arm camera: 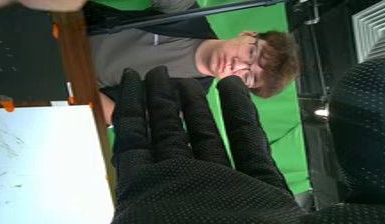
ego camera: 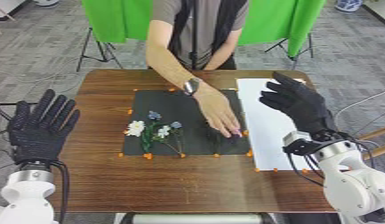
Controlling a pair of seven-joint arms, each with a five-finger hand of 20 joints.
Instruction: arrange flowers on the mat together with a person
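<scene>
In the head view, the dark mat lies mid-table with a white flower, a smaller white flower and bluish flowers with green stems on its left part. A person's hand reaches over its right part, fingertips at a small pink flower. My right hand is open and empty above the white sheet, right of the mat. My left hand is open beyond the table's left edge. In the right wrist view, my right hand has straight fingers.
A white sheet lies right of the mat on the brown table. Orange pieces line the mat's edges. The person's arm crosses the table's far edge in front of a green cloth.
</scene>
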